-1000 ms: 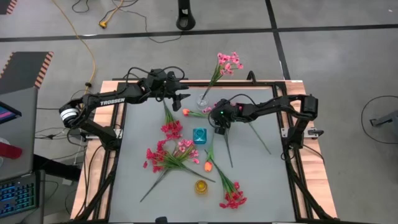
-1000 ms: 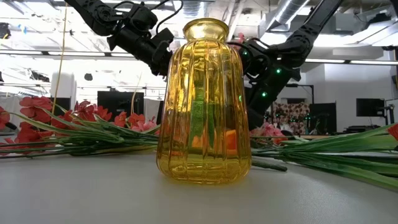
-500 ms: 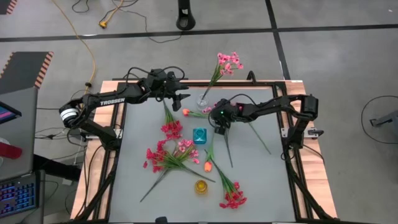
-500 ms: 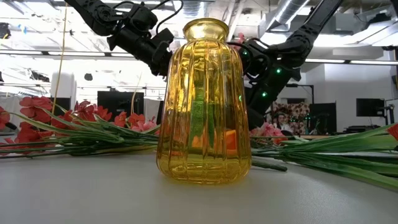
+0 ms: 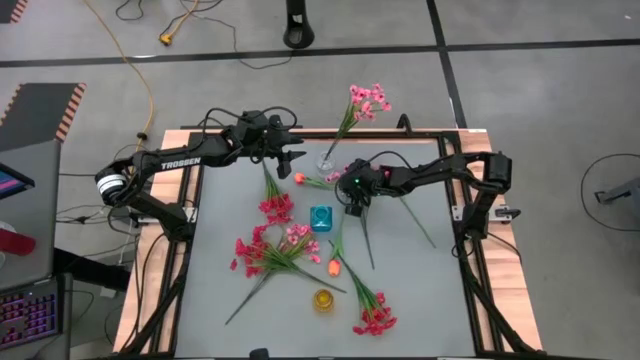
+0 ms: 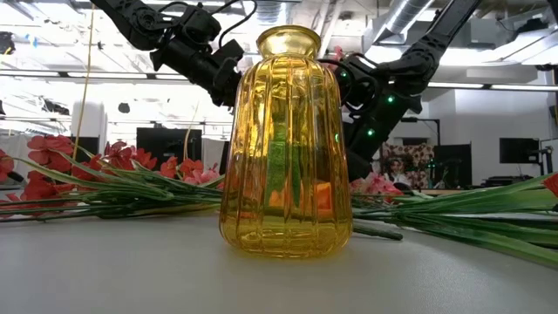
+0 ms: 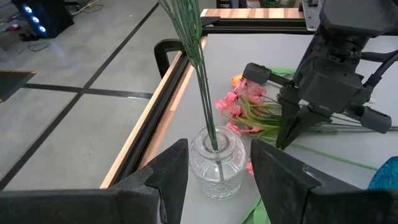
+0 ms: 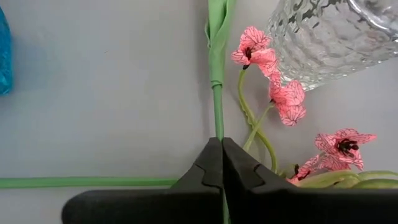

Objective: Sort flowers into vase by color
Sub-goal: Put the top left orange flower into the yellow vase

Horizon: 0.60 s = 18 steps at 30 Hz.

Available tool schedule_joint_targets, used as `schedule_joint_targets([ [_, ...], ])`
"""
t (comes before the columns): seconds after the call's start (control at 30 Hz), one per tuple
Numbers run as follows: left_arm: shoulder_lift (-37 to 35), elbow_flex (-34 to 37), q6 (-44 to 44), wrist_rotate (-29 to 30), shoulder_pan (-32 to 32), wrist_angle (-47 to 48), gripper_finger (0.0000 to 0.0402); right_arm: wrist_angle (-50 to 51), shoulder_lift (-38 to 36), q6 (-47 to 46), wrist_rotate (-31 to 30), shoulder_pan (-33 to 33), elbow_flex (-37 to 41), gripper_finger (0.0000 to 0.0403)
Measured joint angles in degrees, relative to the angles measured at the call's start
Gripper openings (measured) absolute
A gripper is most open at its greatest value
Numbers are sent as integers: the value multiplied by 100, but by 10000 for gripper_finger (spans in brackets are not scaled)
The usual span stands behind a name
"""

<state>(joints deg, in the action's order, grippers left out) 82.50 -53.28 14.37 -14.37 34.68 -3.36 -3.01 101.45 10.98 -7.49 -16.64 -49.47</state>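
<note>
Grey worktop (image 5: 420,290), flowers scattered, both arms at the far edge.
Left gripper (image 5: 293,160) hovers with jaws part open and empty before the clear vase (image 7: 217,163) holding a light-pink spray (image 5: 366,100); right gripper (image 5: 354,205), beside that vase, has jaws clamped on a green stem (image 8: 217,106). Red sprays (image 5: 275,250) lie mid-worktop near blue vase (image 5: 321,218) and yellow vase (image 6: 286,139).

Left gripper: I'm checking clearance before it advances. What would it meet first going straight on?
Probably the clear glass vase, standing just ahead between the open fingers of the left gripper, with green stems in it. Depth is hard to judge.
</note>
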Motion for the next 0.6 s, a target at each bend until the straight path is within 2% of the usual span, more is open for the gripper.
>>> schedule_joint_targets([
  [0.1,0,0,0,0,0,0,162,47,-70,-19,0,8,0,32],
  [0.27,-25,0,51,7,0,-15,162,140,-504,-48,0,15,0,18],
  [0.6,-793,0,87,9,0,9,162,491,-2012,-393,4,58,-2,21],
])
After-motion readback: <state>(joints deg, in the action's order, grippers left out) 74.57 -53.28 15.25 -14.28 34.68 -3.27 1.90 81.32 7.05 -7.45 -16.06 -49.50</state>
